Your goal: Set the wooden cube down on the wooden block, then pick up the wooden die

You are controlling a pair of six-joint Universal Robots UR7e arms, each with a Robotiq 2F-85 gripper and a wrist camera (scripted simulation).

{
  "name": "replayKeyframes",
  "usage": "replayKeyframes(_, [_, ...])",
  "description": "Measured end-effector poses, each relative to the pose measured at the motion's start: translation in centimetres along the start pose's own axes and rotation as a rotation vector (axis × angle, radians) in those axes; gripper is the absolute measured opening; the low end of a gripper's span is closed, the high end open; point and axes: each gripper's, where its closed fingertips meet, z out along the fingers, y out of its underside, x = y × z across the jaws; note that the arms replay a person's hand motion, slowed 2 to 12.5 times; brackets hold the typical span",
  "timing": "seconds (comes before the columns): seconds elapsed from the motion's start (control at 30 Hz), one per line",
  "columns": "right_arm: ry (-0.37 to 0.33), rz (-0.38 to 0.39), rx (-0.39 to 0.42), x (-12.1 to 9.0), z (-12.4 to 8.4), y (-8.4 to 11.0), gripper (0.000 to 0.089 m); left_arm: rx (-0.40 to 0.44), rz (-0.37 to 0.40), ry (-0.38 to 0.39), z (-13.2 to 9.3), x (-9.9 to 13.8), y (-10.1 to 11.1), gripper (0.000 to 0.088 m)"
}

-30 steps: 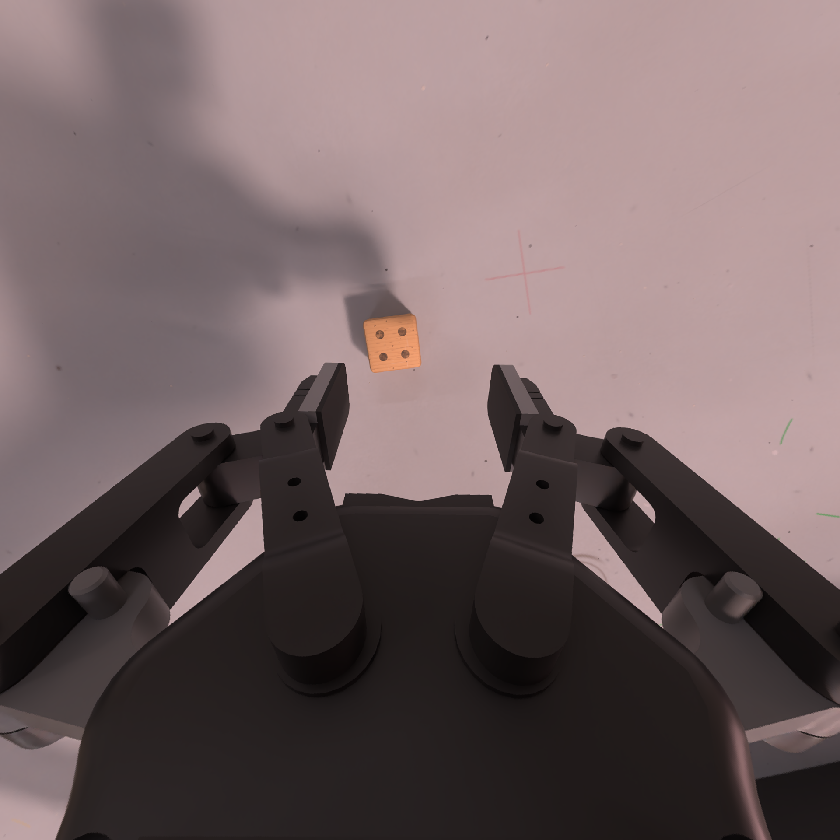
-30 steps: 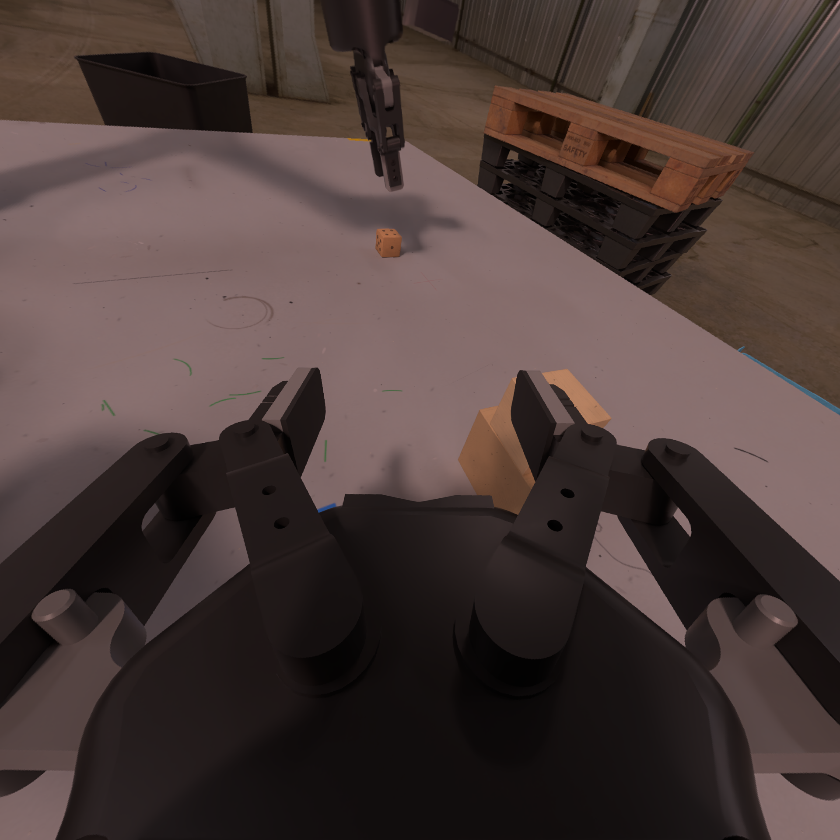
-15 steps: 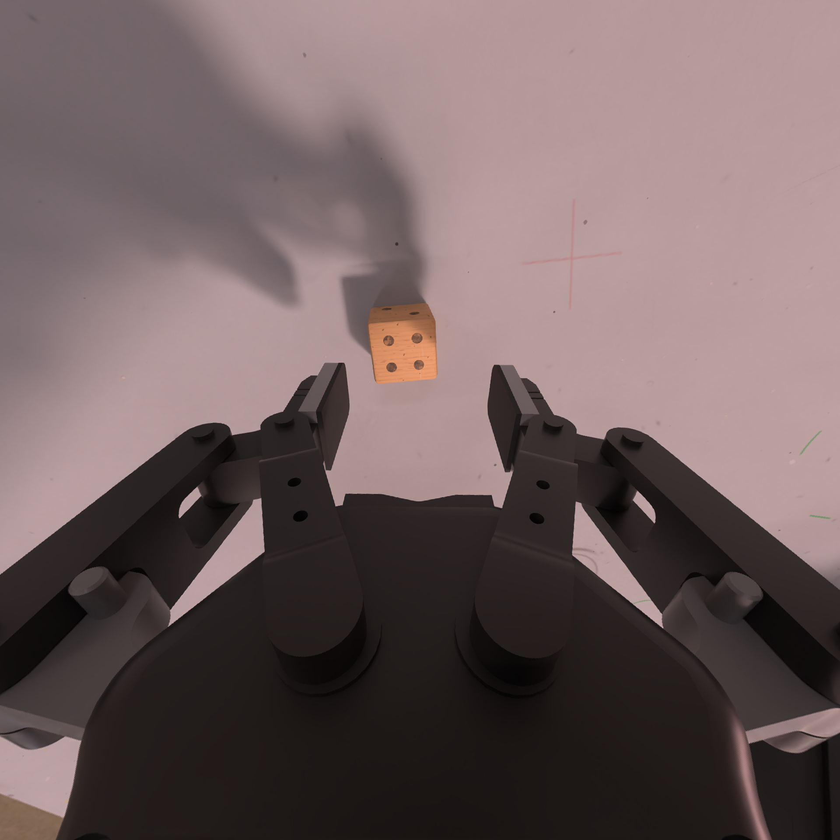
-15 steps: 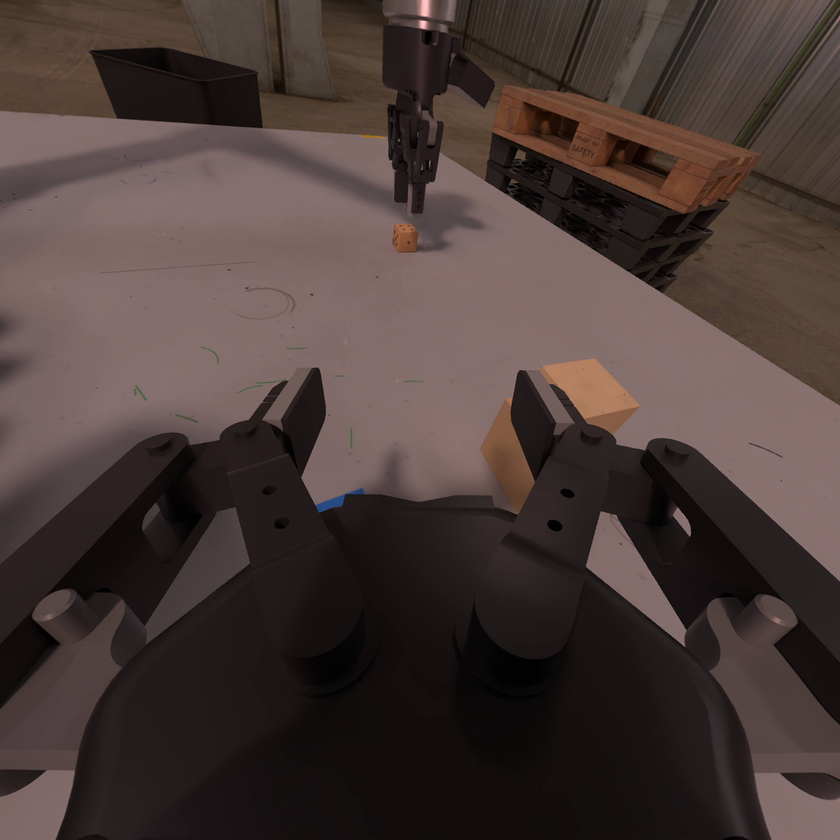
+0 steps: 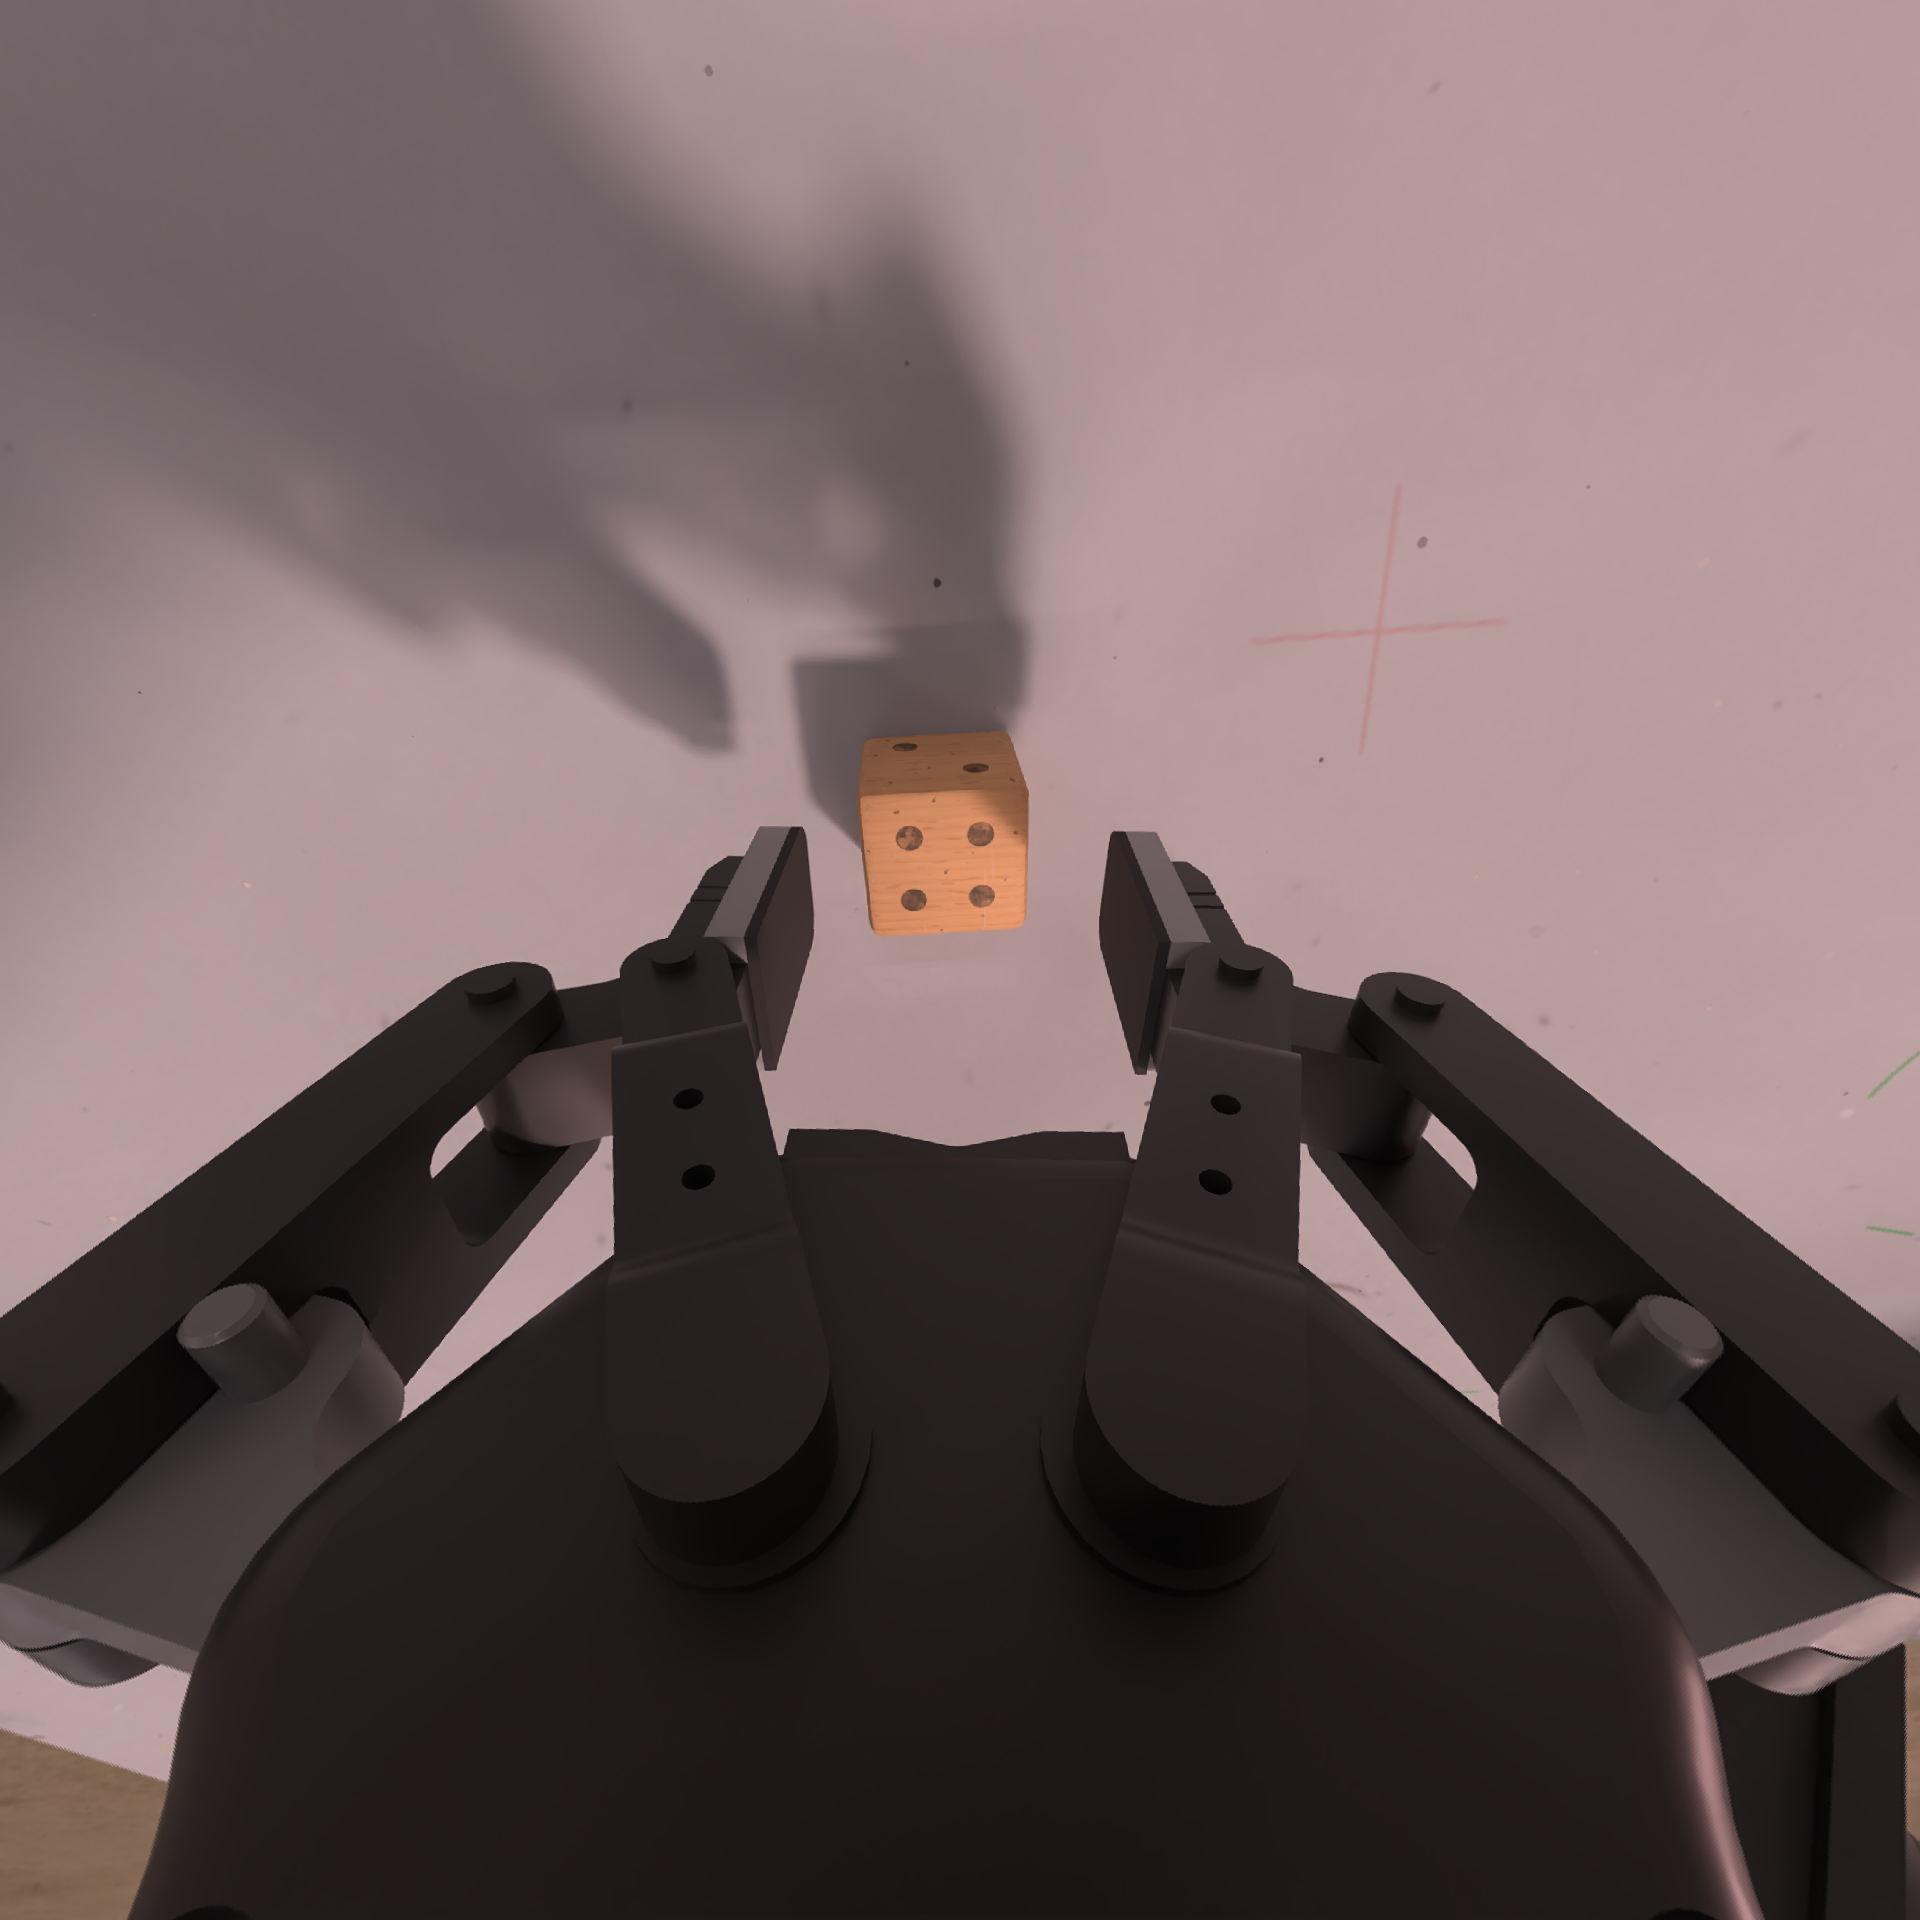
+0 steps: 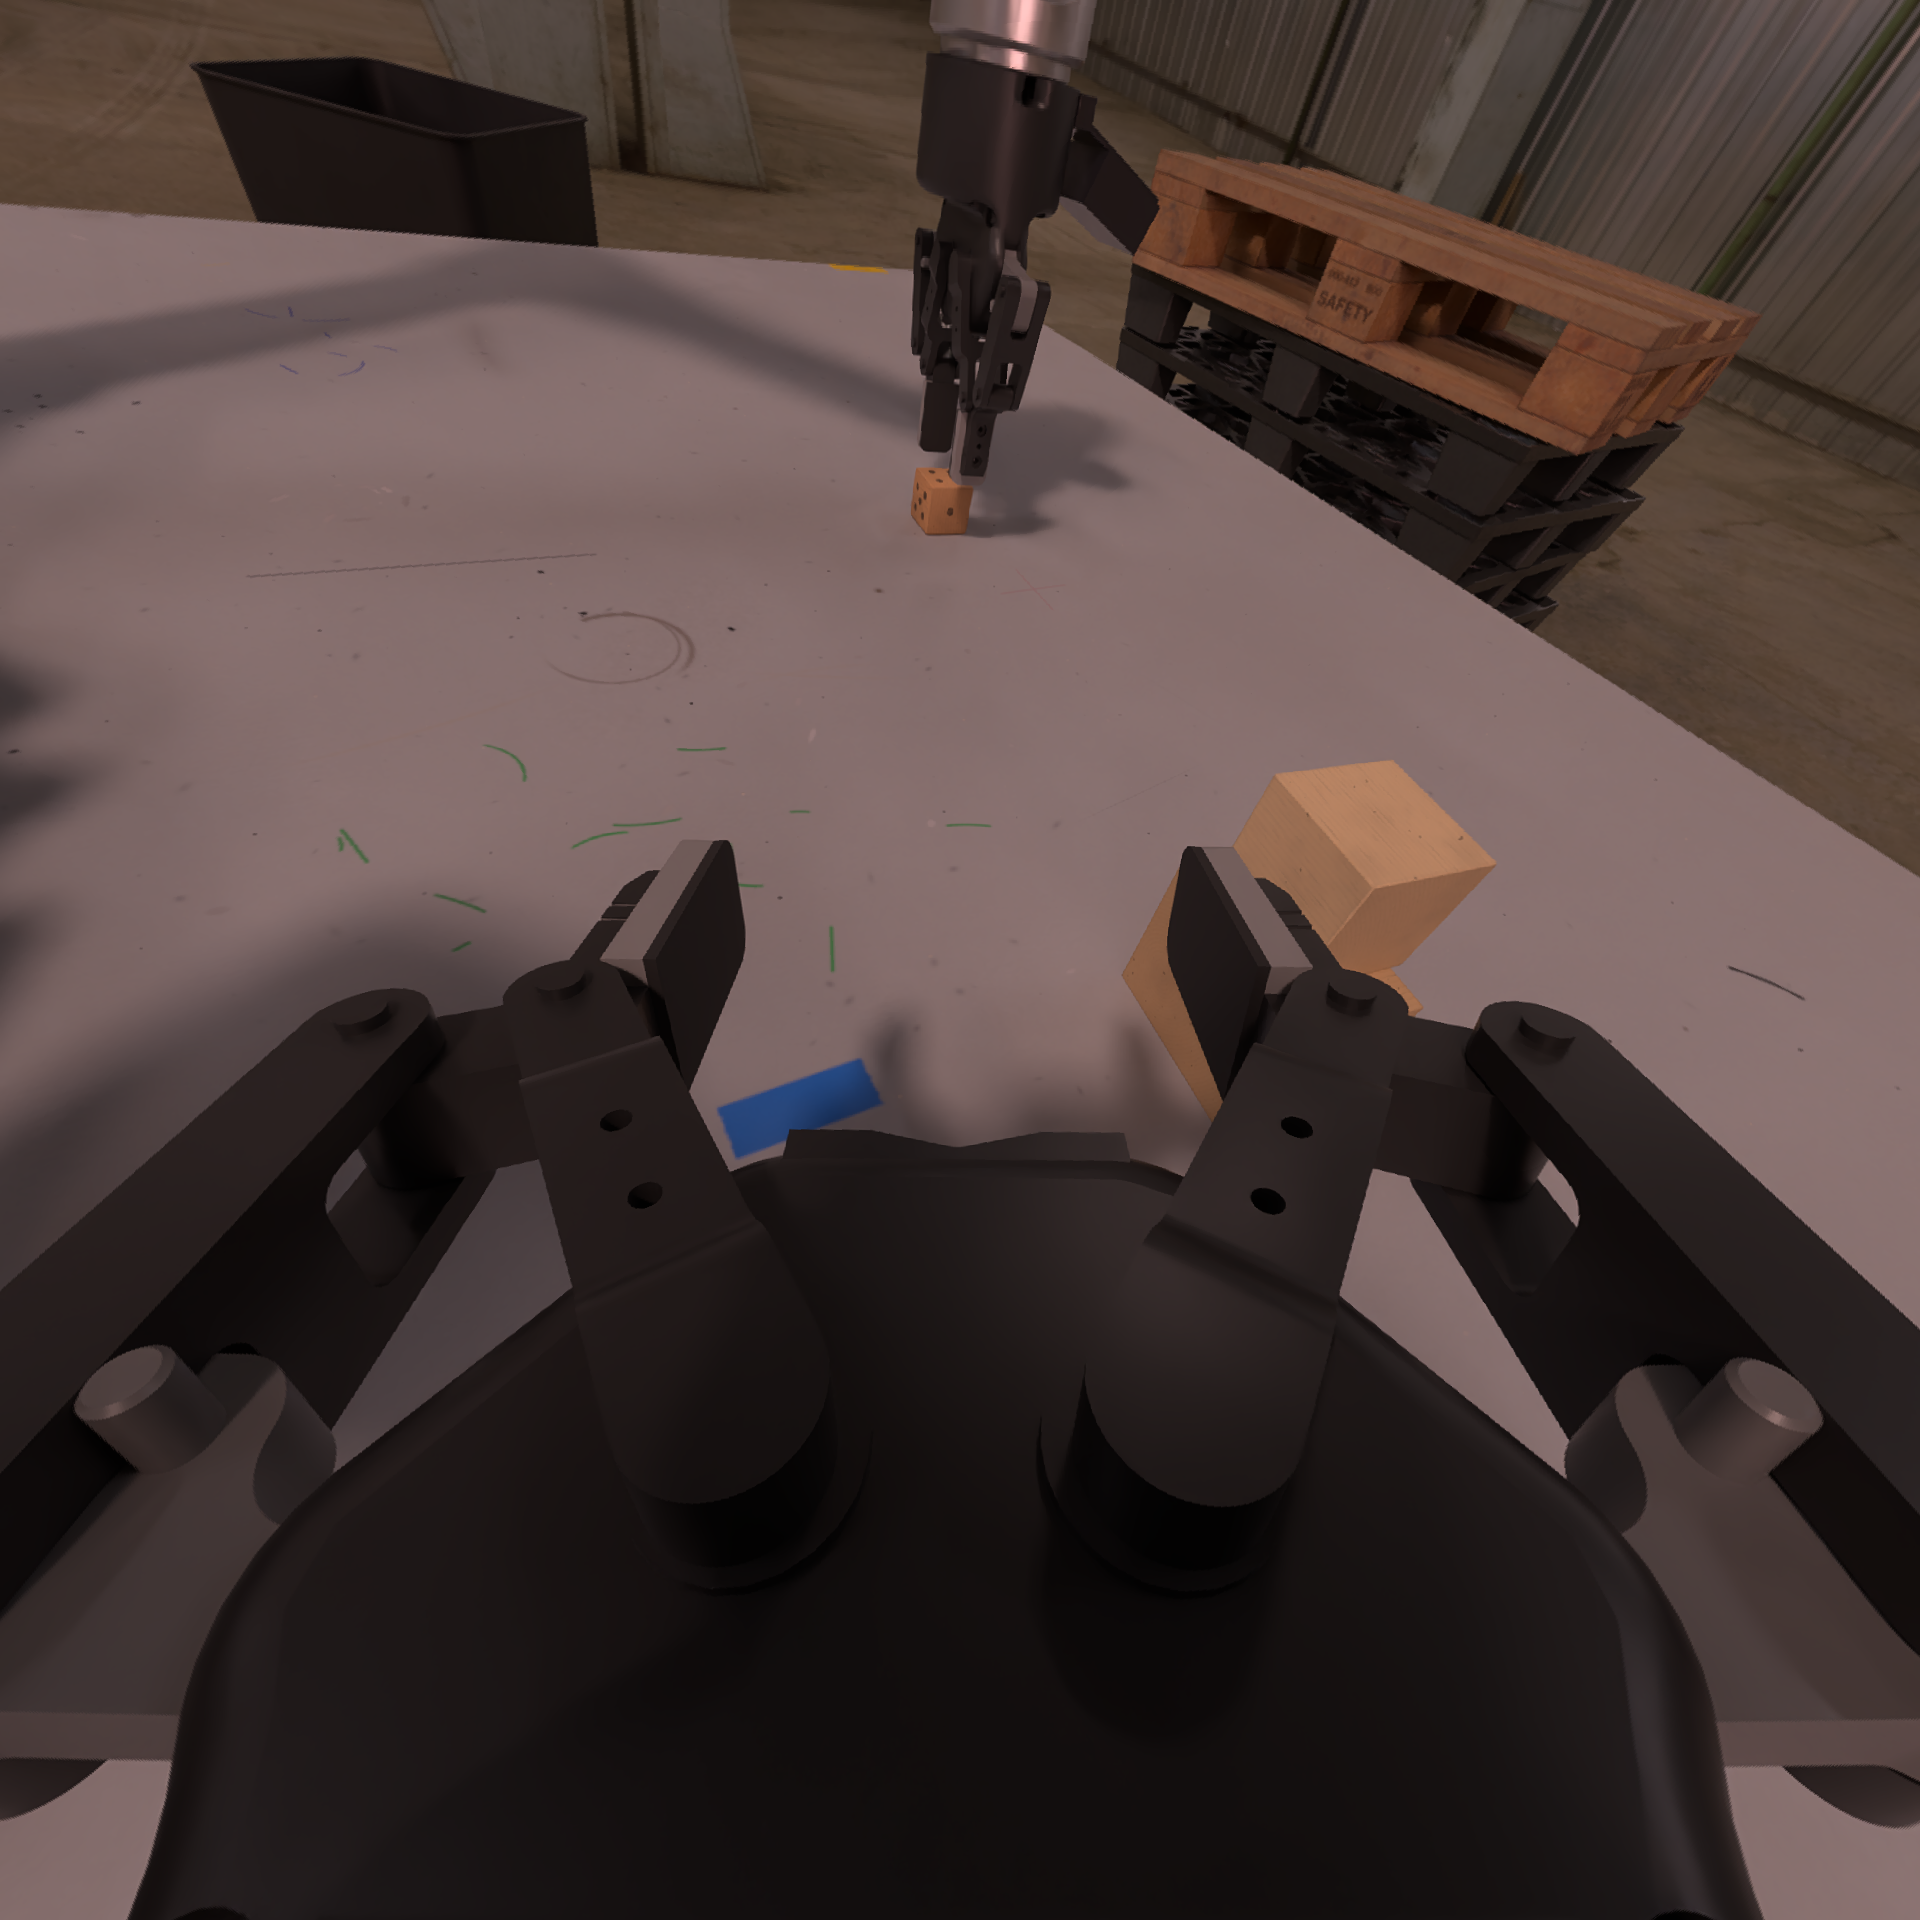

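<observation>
The wooden die (image 5: 943,840) sits on the grey table, just beyond and between my left gripper's (image 5: 951,914) open fingers, apart from both. In the right wrist view the die (image 6: 940,502) lies far off with the left gripper (image 6: 961,457) low over it. The pale wooden cube (image 6: 1366,852) rests tilted on the wooden block (image 6: 1158,982), partly hidden behind my right finger. My right gripper (image 6: 956,925) is open and empty, raised to the left of the stack.
A blue tape strip (image 6: 800,1107) lies on the table under my right gripper. A black bin (image 6: 416,156) stands beyond the far table edge. Stacked pallets (image 6: 1434,343) stand off the table at the right. A red cross mark (image 5: 1377,623) lies right of the die.
My left gripper has come down toward the die, which now looks larger and sits at the fingertips. My right gripper has risen and drawn back from the cube on the block.
</observation>
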Motion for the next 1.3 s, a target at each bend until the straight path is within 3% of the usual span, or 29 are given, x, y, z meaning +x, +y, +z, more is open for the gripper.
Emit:
replayKeyframes(0.5, [0.017, 0.023, -0.011, 0.0, -0.4, 0.7, 0.0715, -0.026, -0.030, -0.003, 1.2, -0.2, -0.1, 0.0414])
replayKeyframes(0.8, [0.021, 0.035, 0.005, 0.0, -0.3, 0.4, 0.0708, -0.025, -0.042, 0.020, 1.8, -0.1, 0.1, 0.0310])
replayKeyframes(1.3, [0.018, 0.052, 0.034, -0.3, 0.4, -0.5, 0.0699, 0.018, -0.008, 0.068, 1.5, -0.1, 0.5, 0.0309])
